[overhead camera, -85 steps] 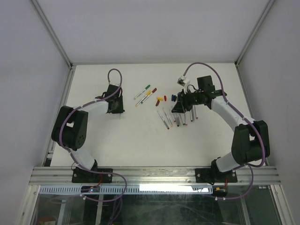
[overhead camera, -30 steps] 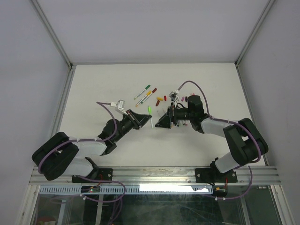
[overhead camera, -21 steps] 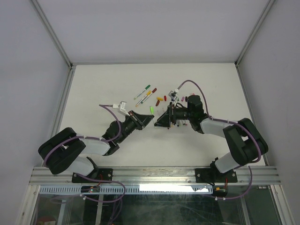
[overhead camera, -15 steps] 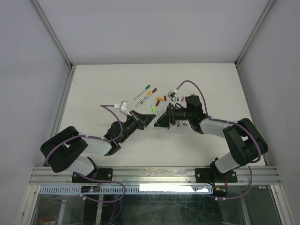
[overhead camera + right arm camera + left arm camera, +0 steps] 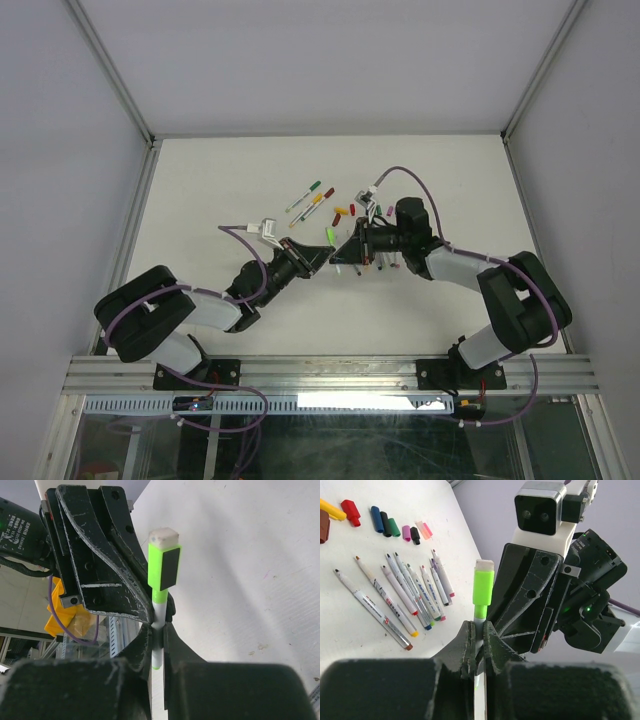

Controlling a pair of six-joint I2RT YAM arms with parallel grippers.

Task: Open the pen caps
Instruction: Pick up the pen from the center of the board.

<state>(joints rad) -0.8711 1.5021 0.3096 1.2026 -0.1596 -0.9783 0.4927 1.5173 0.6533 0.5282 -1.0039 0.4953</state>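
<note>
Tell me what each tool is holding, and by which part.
Both the left tool and right tool are shut on one light-green pen, each pinching its white barrel just below the cap.

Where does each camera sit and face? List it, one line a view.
Top external: above and behind the bases, looking down on the table; left arm and right arm show whole.
Left wrist: on the left arm, looking along its own jaws at the lime pen and the right arm's housing.
Right wrist: mirrored, own jaws in front, left arm's housing behind.
Shared: both wrist views show that pen, clamped in their own jaws.
</note>
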